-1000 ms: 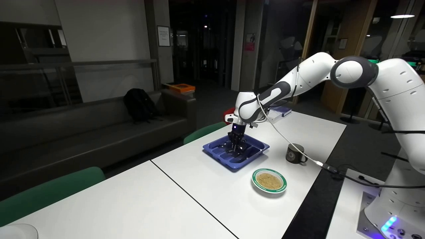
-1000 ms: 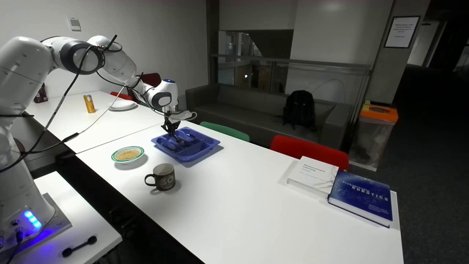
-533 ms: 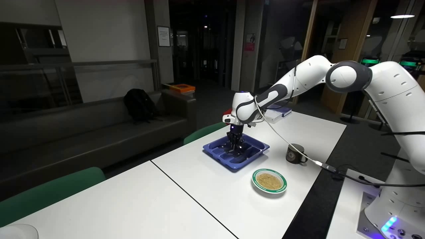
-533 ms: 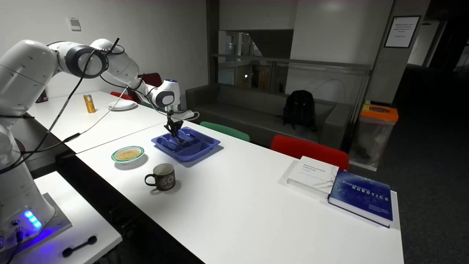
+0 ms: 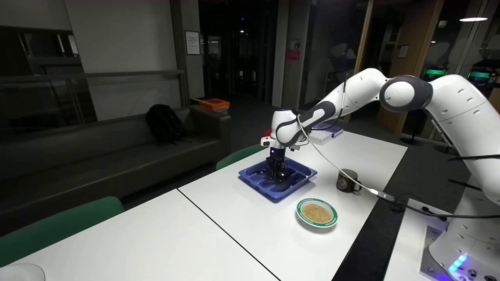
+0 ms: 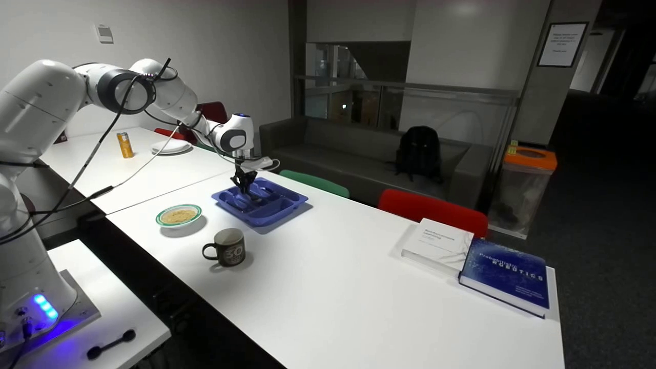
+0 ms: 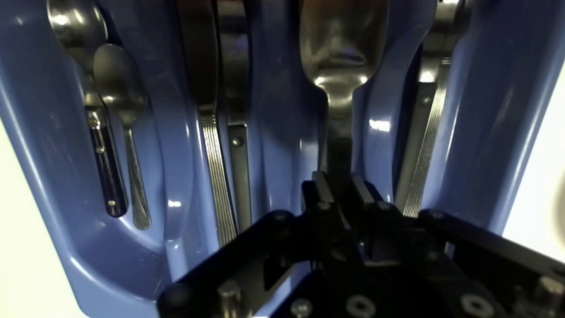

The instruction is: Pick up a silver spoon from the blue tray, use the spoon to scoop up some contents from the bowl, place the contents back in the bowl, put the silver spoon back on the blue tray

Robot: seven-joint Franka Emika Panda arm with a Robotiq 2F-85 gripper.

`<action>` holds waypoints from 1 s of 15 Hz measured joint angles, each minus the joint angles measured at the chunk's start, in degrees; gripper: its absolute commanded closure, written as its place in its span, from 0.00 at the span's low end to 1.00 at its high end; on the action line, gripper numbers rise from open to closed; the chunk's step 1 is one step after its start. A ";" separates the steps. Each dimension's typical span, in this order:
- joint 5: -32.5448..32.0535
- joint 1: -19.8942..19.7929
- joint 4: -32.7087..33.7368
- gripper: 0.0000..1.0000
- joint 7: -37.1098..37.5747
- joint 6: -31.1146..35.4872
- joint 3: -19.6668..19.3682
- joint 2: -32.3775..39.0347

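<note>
On the white table were one mug, two books, one bowl of tan contents and one blue tray, where the gripper was clamped on one silver spoon by its handle, two smaller spoons lying in another compartment, all within a dim room with one sofa.

Office-like lounge: sofa, framed notice

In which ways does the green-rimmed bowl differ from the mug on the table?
The bowl is wide and shallow, the mug narrower and taller. The bowl is pale with a green rim, the mug dark with light print. The mug has a handle; the bowl shows none. Both stand upright on the white table.
</note>
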 measured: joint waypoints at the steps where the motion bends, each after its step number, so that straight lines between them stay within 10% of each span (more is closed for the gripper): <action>1: -0.10 0.00 0.10 0.97 0.00 -0.01 0.00 0.21; 8: -2.33 -0.01 0.31 0.97 -0.21 -1.65 0.00 0.47; 9: -2.63 -0.01 0.33 0.64 -0.24 -1.72 0.00 0.48; 15: -2.99 -0.01 0.45 0.25 -0.76 -2.51 0.00 0.49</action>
